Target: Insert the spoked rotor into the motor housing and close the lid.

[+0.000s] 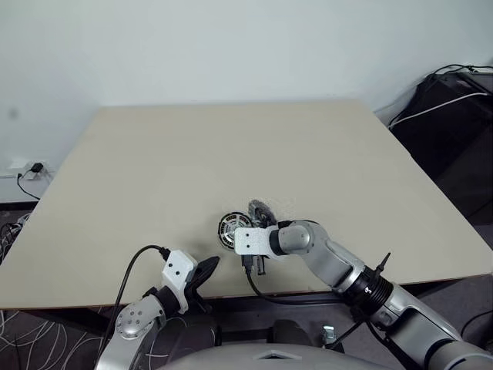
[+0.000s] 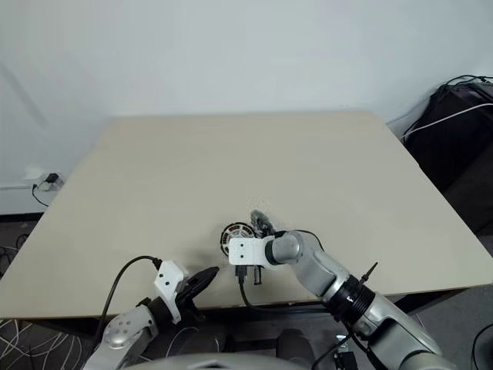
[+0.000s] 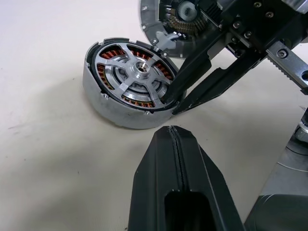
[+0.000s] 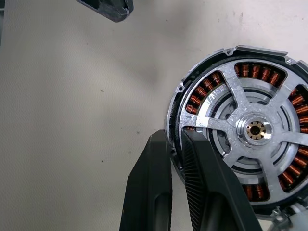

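Observation:
The motor housing [image 3: 110, 103] lies flat on the table, its copper windings showing around the edge. The spoked rotor [image 3: 137, 72] sits inside it, hub up. My right gripper [image 3: 175, 103] reaches down onto the housing's near rim. It is closed there with one finger outside the wall and the other over the rotor's edge [image 4: 192, 144]. The lid [image 3: 168, 19] rests just behind the housing, its inner parts facing this way. My left gripper [image 3: 175, 139] is shut on nothing, hovering a short way in front of the housing near the table's front edge [image 1: 206, 270].
The beige table [image 1: 231, 146] stretches wide beyond the motor parts. Black equipment with cables [image 1: 454, 116] stands off its right side. A wall plug and cable [image 1: 31, 171] sit at the far left.

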Controlling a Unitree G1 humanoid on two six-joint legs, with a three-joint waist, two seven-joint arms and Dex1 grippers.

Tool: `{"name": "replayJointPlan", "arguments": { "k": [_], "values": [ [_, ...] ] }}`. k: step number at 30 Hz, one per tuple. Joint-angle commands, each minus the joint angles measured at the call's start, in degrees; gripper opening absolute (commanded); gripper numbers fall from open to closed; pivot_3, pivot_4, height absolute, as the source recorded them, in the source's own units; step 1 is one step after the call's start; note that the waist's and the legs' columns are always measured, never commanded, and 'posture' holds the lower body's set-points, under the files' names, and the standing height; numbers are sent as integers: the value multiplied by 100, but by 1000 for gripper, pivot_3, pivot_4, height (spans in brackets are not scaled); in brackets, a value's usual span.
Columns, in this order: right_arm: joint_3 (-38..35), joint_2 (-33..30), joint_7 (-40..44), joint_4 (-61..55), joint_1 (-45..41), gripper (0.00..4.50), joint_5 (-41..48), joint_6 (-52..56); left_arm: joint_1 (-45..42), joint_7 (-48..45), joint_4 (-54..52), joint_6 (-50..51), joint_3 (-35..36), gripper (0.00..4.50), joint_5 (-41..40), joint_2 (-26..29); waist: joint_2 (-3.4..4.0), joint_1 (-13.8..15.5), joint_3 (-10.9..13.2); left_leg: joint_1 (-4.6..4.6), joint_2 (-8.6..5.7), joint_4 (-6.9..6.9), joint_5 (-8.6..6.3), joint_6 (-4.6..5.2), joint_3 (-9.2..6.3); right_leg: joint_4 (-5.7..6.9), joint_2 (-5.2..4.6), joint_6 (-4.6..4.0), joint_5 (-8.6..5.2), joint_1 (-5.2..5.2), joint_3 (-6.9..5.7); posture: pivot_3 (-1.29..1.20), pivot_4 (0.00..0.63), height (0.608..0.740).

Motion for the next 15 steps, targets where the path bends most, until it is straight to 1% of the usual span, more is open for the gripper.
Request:
{"name": "replayJointPlan", "arguments": {
  "k": [1,5,15],
  "values": [
    [-250,-40,-83,-105,-10,106,-112,6,-43,40,-223,-111,-16,0,-47,-59,0,1,0,0,0,0,0,0,0,0,-1,0,0,0,0,0,0,740],
    [-444,-98,-47,-368,79,106,-26,292,-46,31,-215,-108,-13,0,-55,-75,0,8,0,-1,0,1,0,0,0,-1,0,0,0,0,0,0,0,740],
    [-867,-563,233,-1318,565,106,159,1040,-126,4,-133,-88,-21,0,-90,-94,1,167,1,-5,-3,0,0,1,2,-9,-9,1,-1,-1,-1,0,0,740]
  ]
}}
